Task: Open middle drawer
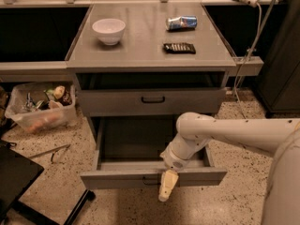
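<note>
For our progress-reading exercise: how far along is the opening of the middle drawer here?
Done: the middle drawer stands pulled well out, its grey tray inside showing. In hand: the gripper hangs just in front of the front panel, beside the black loop handle; whether it touches the handle is unclear. Left: probably only drawing the arm away.
</note>
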Robot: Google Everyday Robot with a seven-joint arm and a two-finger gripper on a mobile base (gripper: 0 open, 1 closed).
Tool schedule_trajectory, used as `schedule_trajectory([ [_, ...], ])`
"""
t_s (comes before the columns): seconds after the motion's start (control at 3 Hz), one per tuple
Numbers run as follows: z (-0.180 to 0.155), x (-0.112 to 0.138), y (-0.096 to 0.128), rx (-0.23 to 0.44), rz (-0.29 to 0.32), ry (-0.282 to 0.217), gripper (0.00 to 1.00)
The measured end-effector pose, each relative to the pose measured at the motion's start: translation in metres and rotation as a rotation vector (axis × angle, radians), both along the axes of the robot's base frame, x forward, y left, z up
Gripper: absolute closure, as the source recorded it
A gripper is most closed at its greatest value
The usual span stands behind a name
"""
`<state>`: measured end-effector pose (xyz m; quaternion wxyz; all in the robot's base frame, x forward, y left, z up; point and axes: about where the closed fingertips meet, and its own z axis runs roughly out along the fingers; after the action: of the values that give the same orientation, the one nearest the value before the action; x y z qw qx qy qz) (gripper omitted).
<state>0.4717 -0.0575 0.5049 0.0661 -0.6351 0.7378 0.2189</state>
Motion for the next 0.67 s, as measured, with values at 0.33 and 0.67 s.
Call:
schedule_trajectory([
  [0.33, -0.024, -0.003, -0.003, 0.022, 0.002, 0.058, 0.0],
  [0.67, -0.051, -0.018, -0.013, 0.05, -0.021, 0.124, 0.0],
])
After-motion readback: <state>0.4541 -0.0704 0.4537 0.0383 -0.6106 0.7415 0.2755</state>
